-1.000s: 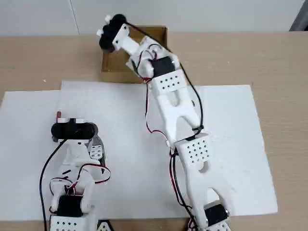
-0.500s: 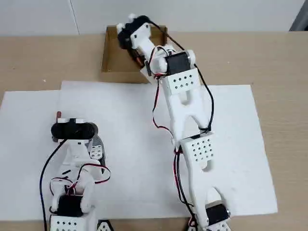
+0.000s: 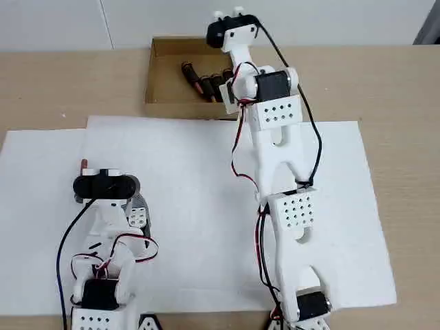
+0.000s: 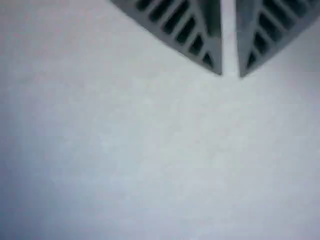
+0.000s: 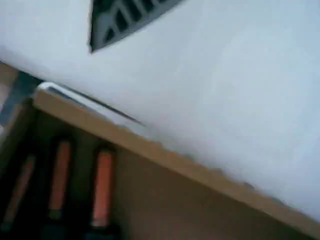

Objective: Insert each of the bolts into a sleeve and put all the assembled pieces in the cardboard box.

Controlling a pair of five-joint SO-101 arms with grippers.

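Observation:
The cardboard box [image 3: 159, 75] stands at the table's far edge. Several assembled pieces [image 3: 206, 81], orange bolts in black sleeves, lie side by side in its right half. My right gripper [image 3: 230, 38] hangs over the box's far right corner; in the right wrist view one grey finger [image 5: 120, 20] shows with nothing beside it, so it is open. Below it are the box wall [image 5: 165, 160] and the bolts [image 5: 102, 185]. My left gripper [image 4: 230, 75] rests low over the white paper [image 4: 150, 165] near the front left, shut with nothing in it [image 3: 137, 206].
A large white paper sheet [image 3: 192, 179] covers the middle of the wooden table [image 3: 385, 82]. The right arm [image 3: 282, 158] stretches from the front edge across the paper to the box. A pale wall rises behind the table.
The right arm has swung from the box's left end to its right end, uncovering the pieces inside. The left arm has kept still.

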